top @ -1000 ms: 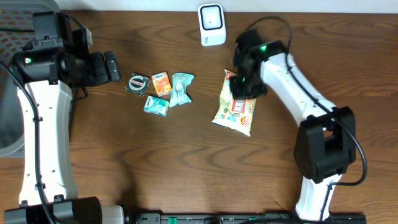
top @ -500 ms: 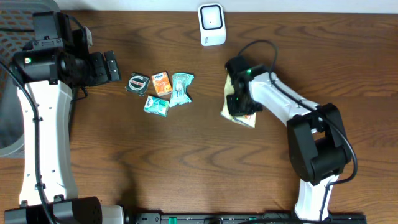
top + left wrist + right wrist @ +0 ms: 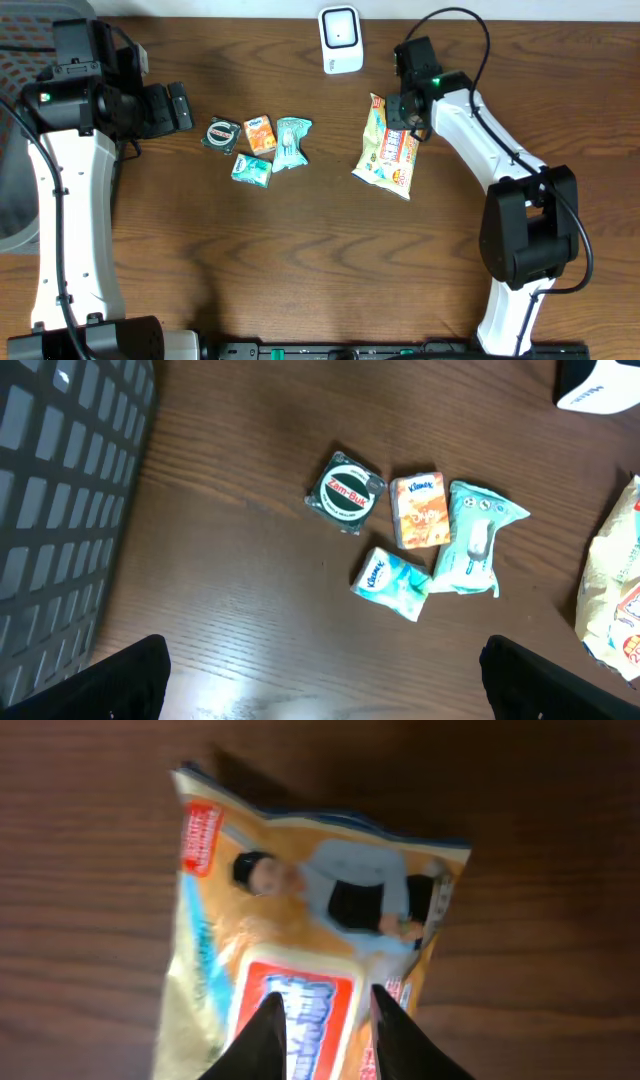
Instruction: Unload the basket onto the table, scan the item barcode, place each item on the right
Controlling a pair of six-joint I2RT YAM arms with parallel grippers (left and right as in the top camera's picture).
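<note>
Snack bag lies flat on the table, right of centre, printed face up. I see no barcode in either view, so I judge it is on the underside. The bag's long axis runs from the near side toward the back edge, tilted a little. Its far end is the end closest to the white barcode scanner, which stands at the back edge, off to the bag's left and apart from it. Right pincer hangs over the far half of the bag. Its fingers are a narrow gap apart and clamped on nothing I can make out; the bag's print shows through the gap. Left pincer is spread wide and empty, well off to the left, beyond the Zam-Buk tin and the Kleenex packs. The right arm is plainly the nearer one. My read: the scan is not yet done. The coming move calls for a pinch across the bag's short axis near that far end, then a lift and a turn to bring the hidden face toward the scanner. A thin, slack bag may sag or slip in such a grip.
</note>
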